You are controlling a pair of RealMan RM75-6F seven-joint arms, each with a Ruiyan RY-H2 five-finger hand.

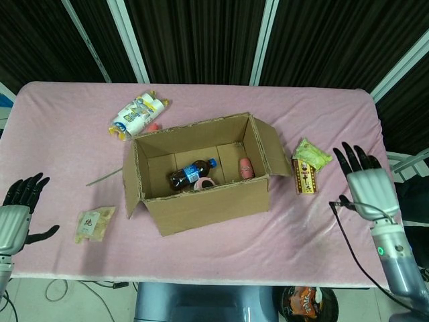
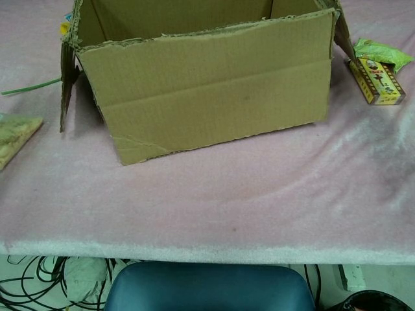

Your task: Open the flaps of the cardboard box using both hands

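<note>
Both hands, left hand (image 1: 15, 218) and right hand (image 1: 365, 188), hover spread and empty beside one cardboard box (image 1: 201, 171) holding one bottle (image 1: 191, 173).

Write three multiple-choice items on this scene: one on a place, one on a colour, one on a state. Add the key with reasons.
1. Where does the bottle lie?
A. inside the cardboard box
B. beside the right hand
C. at the table's far edge

2. What colour is the tablecloth?
A. green
B. pink
C. white

3. How are the left hand and right hand?
A. both gripping flaps
B. one holding the bottle
C. both empty, fingers spread, away from the box

Key: 1 A, the bottle lies on the box floor. 2 B, pink cloth covers the table. 3 C, each hand is near a table end, touching nothing.
</note>
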